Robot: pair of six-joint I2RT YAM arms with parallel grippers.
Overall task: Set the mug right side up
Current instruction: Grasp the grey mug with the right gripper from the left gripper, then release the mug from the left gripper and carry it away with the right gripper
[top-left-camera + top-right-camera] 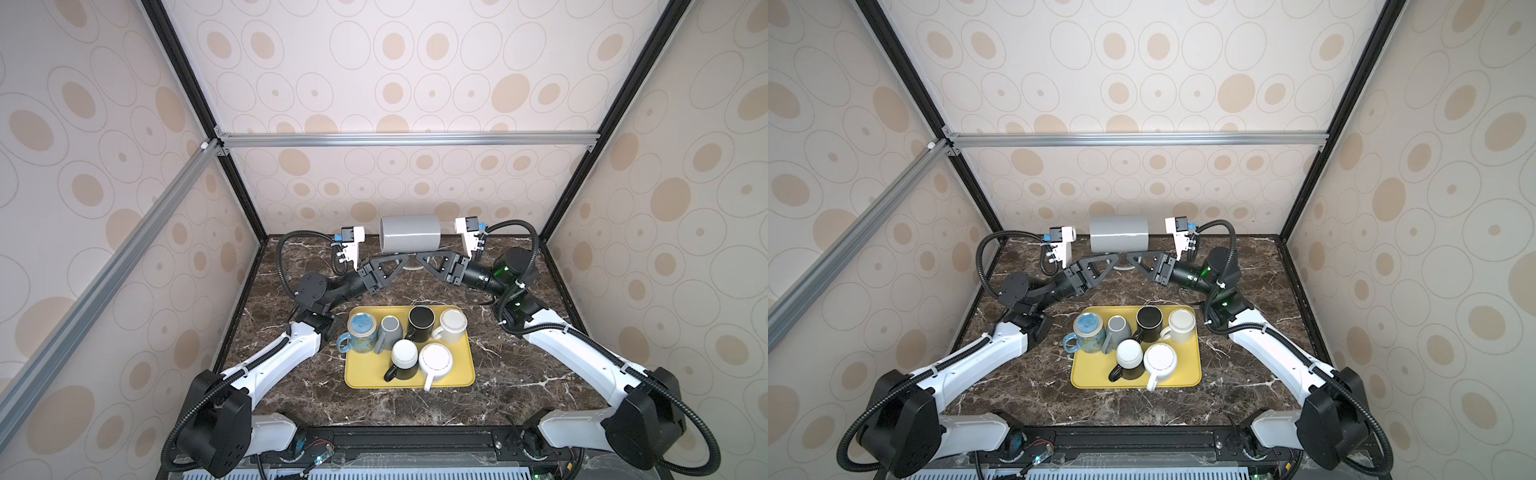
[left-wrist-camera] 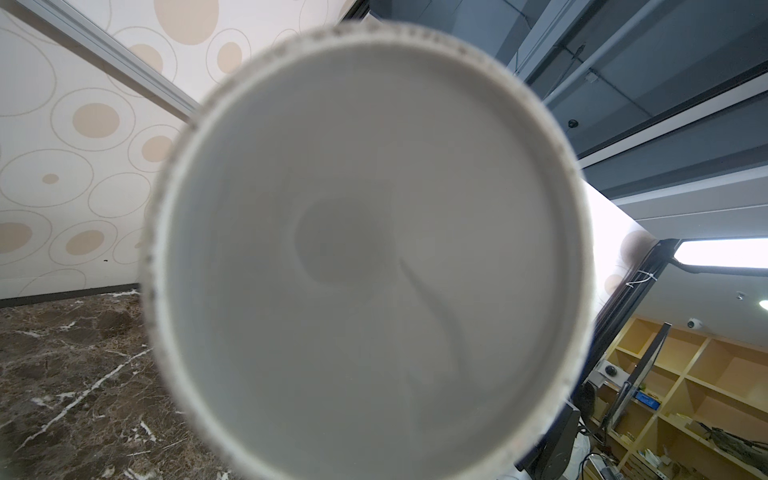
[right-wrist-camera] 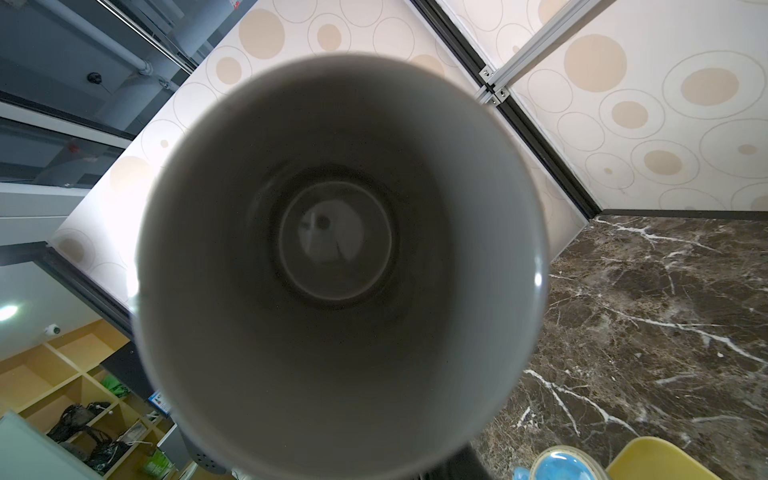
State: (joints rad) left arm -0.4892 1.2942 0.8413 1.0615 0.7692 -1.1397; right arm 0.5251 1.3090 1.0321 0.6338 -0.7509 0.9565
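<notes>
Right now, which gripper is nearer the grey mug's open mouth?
Right. The right gripper sits at the mouth end of the grey mug, which lies sideways in the air; the left gripper is at its base end.

L arm: stretched forward and inward from the left base, wrist angled toward centre | left gripper (image 1: 405,257): jaws closed tight, holding the mug (image 1: 410,234) aloft from below | R arm: mirrored from the right side | right gripper (image 1: 420,257): tips nearly meeting the left's under the mug, jaw gap unreadable
</notes>
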